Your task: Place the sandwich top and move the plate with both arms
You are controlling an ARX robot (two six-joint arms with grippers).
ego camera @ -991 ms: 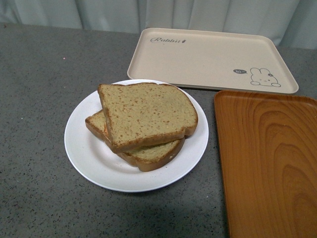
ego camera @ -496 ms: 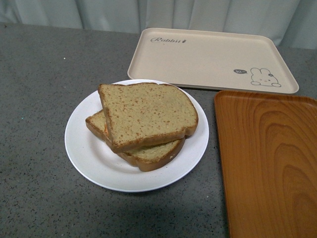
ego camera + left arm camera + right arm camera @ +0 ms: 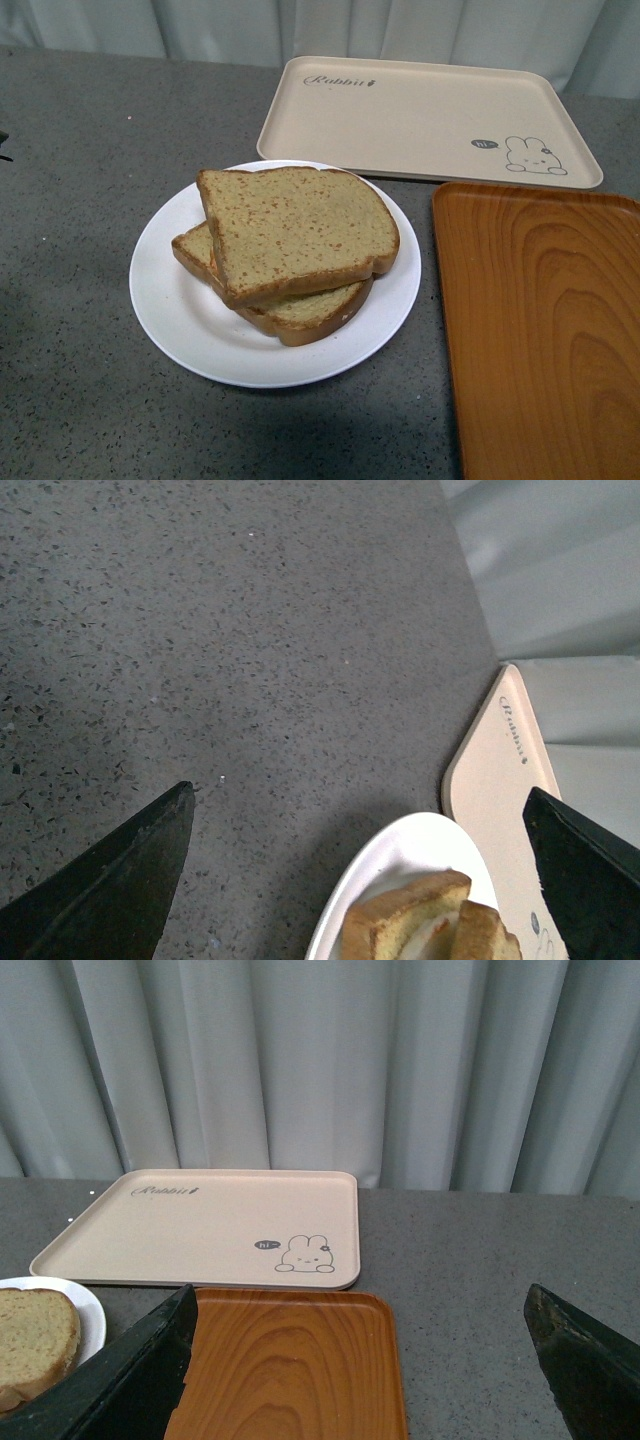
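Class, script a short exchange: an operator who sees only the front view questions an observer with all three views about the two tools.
Operator: I see the sandwich top on the lower slice on the plate, but only a bit of the left tool at the left edge. Is the left one open?
Observer: Yes. The left tool is open and empty; the plate's rim shows between its fingers.
Operator: And the right one?
Observer: Open and empty too; the right tool looks over the wood-grain tray and the rabbit tray.
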